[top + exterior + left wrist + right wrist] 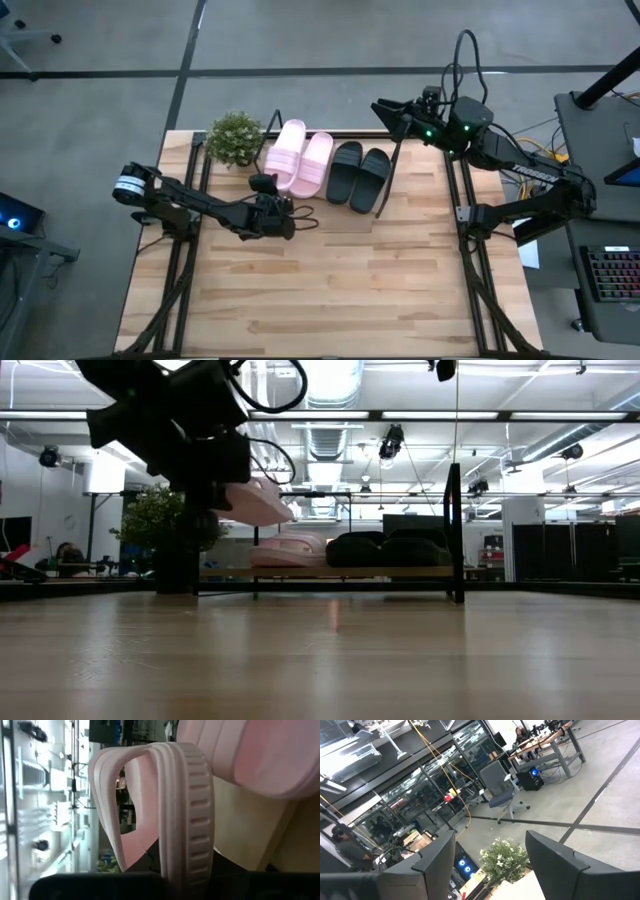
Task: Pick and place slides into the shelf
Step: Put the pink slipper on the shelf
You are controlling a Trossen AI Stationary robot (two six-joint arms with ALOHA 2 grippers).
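On the large light wooden tabletop point(330, 290), the low shelf of thin black tubing with a pale board point(400, 150) is placed at the far edge. Three slides are laid on it: one pale pink slide point(318, 165) and the black pair point(360, 175). The other pale pink wide-strap slide point(283, 155) is clamped by the left gripper point(272, 205) and kept above the shelf's left part, beside a small green potted plant point(235, 138). The right gripper point(385, 110) is seen about half open, holding nothing, beyond the shelf's right end.

A light wooden table point(330, 290) carries a black-framed shelf point(400, 175) beyond the left gripper's jaws, holding one pink slide point(318, 165), two black slides point(360, 175); a potted plant point(235, 138) stands alongside.
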